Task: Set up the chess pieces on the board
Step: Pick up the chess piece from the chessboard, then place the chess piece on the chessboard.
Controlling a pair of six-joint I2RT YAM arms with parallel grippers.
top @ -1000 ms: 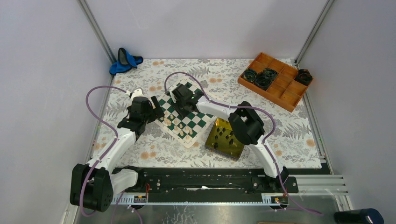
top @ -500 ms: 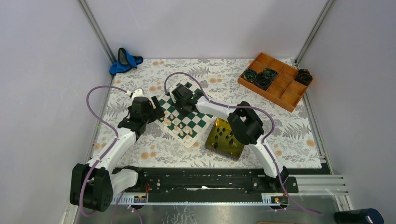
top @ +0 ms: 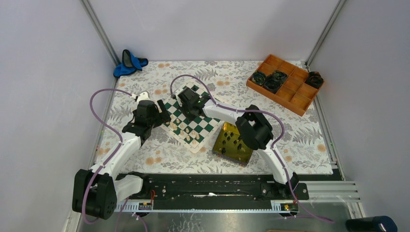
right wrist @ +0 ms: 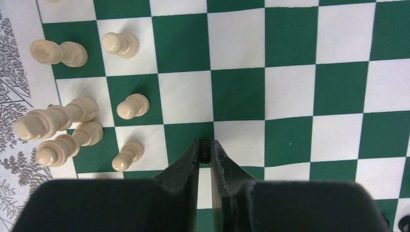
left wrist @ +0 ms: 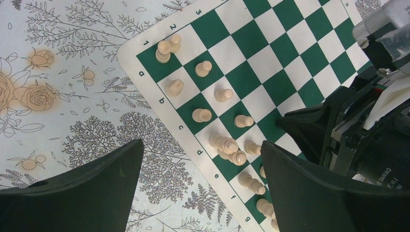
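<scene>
The green-and-white board (top: 208,126) lies on the floral cloth between the two arms. Several cream chess pieces (left wrist: 227,145) stand or lean in two rows along its left side, also shown as cream pieces (right wrist: 130,106) in the right wrist view. My right gripper (right wrist: 205,147) is low over the board (right wrist: 237,92), its jaws shut on a small black chess piece (right wrist: 205,151) at their tips. My left gripper (left wrist: 200,145) hangs open over the board's (left wrist: 270,53) lettered edge, holding nothing. From above, the right gripper (top: 191,115) is over the board's middle and the left gripper (top: 163,114) at its left edge.
A yellow-gold tray (top: 218,145) with several black pieces (top: 233,140) sits to the board's right, partly under the right arm. An orange compartment tray (top: 285,87) with black coiled items stands at the back right. A blue object (top: 128,63) lies in the back left corner.
The right gripper's jaws have narrowed onto the black piece. Both arms have hardly moved, and the left gripper stays wide open.
</scene>
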